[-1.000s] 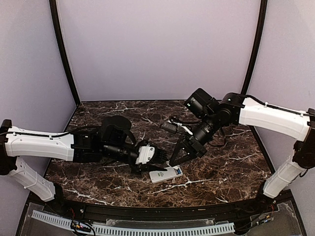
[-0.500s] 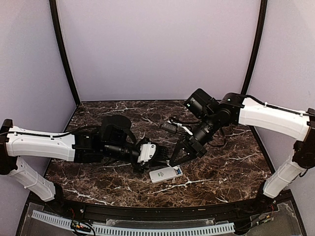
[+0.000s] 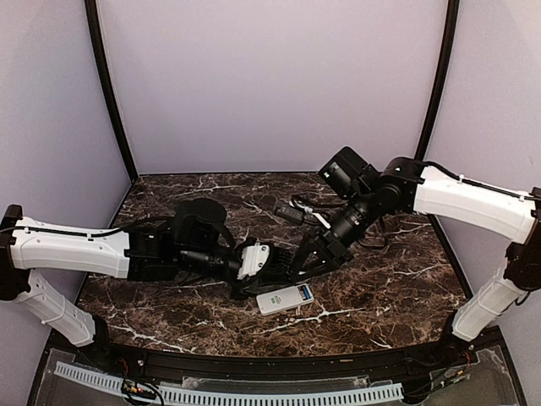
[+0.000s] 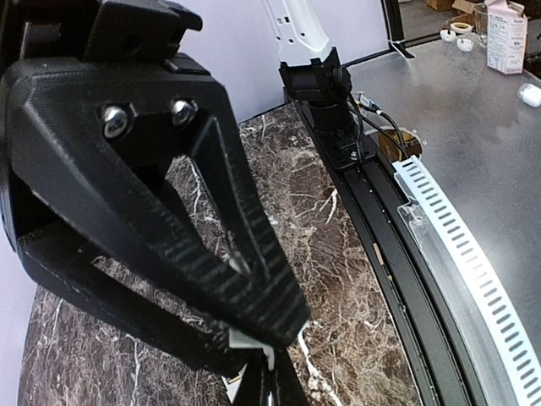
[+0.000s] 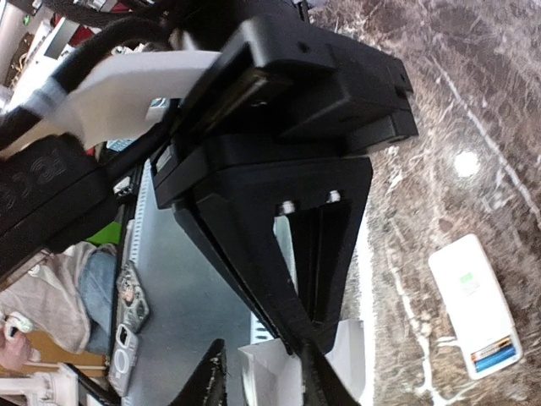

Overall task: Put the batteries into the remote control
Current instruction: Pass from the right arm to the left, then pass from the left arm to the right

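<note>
The remote control [image 3: 286,299] lies flat on the marble near the front; in the right wrist view the remote control [image 5: 473,315] shows an open battery compartment at one end. Just above it the two grippers meet tip to tip. My left gripper [image 3: 281,264] is shut on a small flat white plate [image 4: 247,341]. In the right wrist view the plate [image 5: 283,372] sits between the parted fingers of my right gripper [image 5: 262,385], which is open and not pressing on it. The right gripper [image 3: 297,267] points left and down. The batteries are in the remote control's open end.
A camera with a black cable is mounted on the right arm, above the marble table [image 3: 397,288]. A black rail and a slotted white cable duct [image 4: 461,262] run along the table's near edge. The right arm's base [image 4: 325,93] stands at that edge.
The left gripper has closed on the white plate and edged right. The right gripper's fingers have come apart off the plate, and it has shifted slightly up and right.
</note>
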